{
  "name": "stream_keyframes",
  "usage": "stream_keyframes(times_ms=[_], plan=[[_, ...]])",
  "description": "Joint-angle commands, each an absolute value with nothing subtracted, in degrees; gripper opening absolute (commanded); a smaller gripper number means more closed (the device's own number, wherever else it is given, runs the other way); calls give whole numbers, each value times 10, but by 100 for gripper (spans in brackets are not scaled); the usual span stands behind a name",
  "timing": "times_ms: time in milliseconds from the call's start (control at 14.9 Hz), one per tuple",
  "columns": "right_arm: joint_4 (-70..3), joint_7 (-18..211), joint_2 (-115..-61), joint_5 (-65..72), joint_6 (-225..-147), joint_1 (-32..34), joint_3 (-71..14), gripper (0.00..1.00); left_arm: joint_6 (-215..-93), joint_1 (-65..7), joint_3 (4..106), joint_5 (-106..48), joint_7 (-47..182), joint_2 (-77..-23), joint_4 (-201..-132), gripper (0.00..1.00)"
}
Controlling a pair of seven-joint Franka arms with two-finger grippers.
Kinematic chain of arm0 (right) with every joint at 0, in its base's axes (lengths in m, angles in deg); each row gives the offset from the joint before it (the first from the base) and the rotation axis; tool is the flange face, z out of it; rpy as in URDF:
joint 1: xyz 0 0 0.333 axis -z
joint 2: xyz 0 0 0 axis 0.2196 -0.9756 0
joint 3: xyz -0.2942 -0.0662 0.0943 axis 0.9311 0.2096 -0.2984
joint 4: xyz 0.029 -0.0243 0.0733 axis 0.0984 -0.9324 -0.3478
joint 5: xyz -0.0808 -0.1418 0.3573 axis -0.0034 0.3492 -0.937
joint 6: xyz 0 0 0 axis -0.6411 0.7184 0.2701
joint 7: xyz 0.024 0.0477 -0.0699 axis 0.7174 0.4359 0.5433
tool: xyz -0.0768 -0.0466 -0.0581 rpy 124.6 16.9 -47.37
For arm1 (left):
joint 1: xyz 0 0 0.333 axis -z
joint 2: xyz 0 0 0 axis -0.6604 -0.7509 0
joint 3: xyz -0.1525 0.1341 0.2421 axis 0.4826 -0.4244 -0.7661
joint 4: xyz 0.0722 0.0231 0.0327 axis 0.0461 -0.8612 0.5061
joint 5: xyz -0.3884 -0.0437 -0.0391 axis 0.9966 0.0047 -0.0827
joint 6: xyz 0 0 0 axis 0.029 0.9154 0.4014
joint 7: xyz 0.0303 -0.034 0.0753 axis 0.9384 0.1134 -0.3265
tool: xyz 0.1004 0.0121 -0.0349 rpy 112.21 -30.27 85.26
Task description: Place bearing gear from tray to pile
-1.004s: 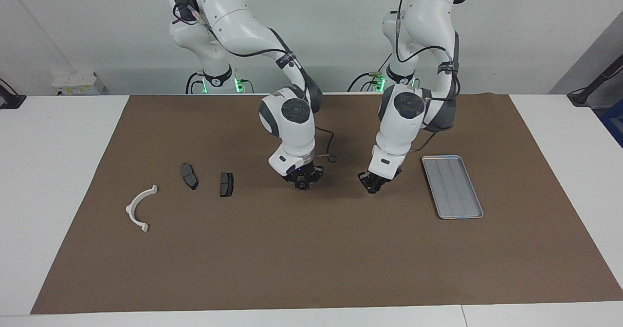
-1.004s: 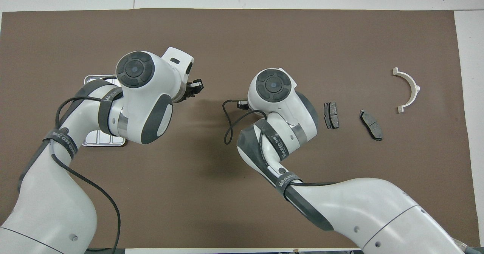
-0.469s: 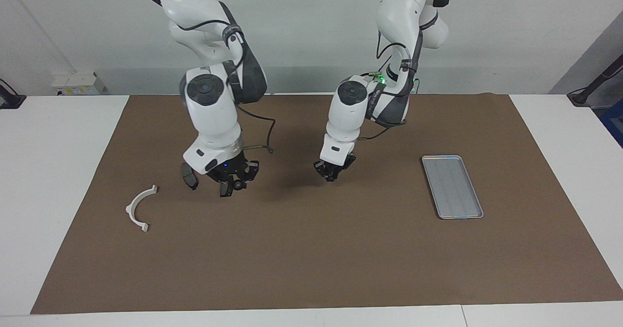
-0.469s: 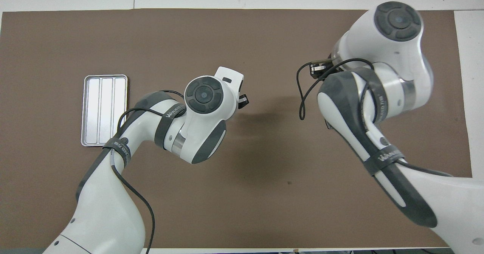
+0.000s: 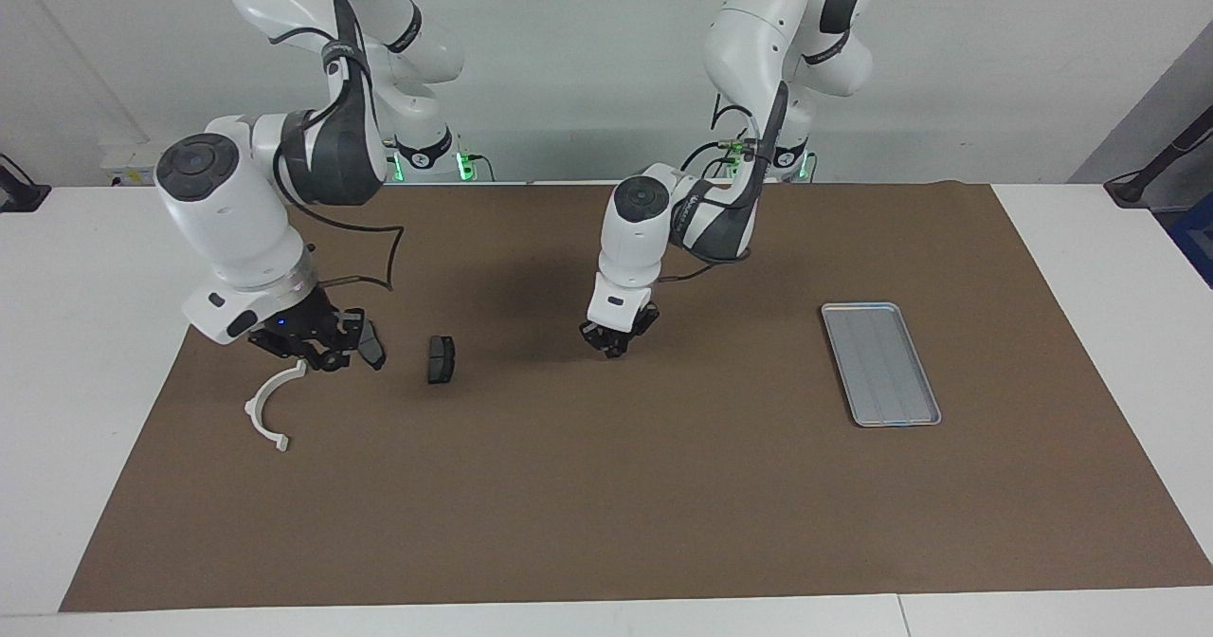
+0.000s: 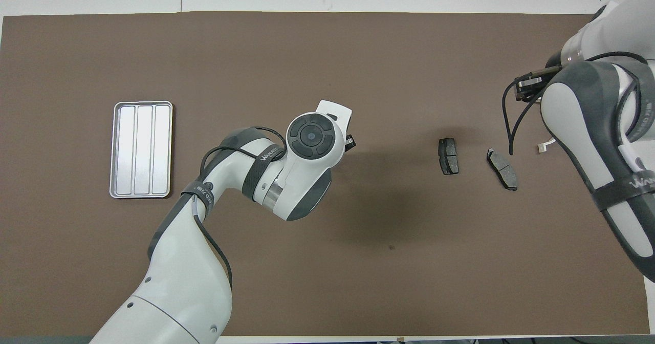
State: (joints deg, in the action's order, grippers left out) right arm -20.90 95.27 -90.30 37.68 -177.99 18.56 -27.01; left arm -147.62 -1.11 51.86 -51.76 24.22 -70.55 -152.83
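The silver-grey tray [image 5: 881,364] lies toward the left arm's end of the table and holds nothing; it also shows in the overhead view [image 6: 142,149]. The pile lies toward the right arm's end: a white half-ring bracket [image 5: 266,410] and two dark brake pads [image 5: 441,359] [image 5: 372,345]. My right gripper [image 5: 325,359] is raised over the bracket's upper end, beside the nearer pad. I cannot make out a bearing gear in it or anywhere else. My left gripper [image 5: 613,341] hangs low over the bare mat at mid-table.
A brown mat [image 5: 606,485] covers the table, with white tabletop around it. In the overhead view the right arm [image 6: 604,129] hides most of the bracket, leaving one end [image 6: 543,147] showing beside the pads [image 6: 448,155] [image 6: 502,169].
My right arm swung toward its own end of the table, from mid-table past the brake pads to over the bracket. My left gripper moved from beside the tray toward mid-table.
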Motion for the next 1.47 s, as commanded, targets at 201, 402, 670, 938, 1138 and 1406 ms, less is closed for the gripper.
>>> stream_keyframes(times_ms=[201,402,670,938,1138,1406], plan=[[-259,1027,-903,369,-1835,236,-279,4,-1453,2,506,-523,226,-746,-1472,20],[-284,1037,-904,369,-1862,241,-279,4,-1451,2,506,-524,226,-747,-1473,32],[-305,1044,-914,369,-1901,245,-279,4,-1408,3,499,-524,219,-745,-1466,100],[-314,1044,-933,369,-1935,246,-279,4,-1375,-13,478,-525,223,-696,-1466,100],[-326,1043,-945,369,-1967,245,-279,4,-1314,-52,477,-525,234,-646,-1468,100],[-333,1042,-965,369,-1997,241,-279,4,-1216,-164,479,-521,381,-555,-1480,100]])
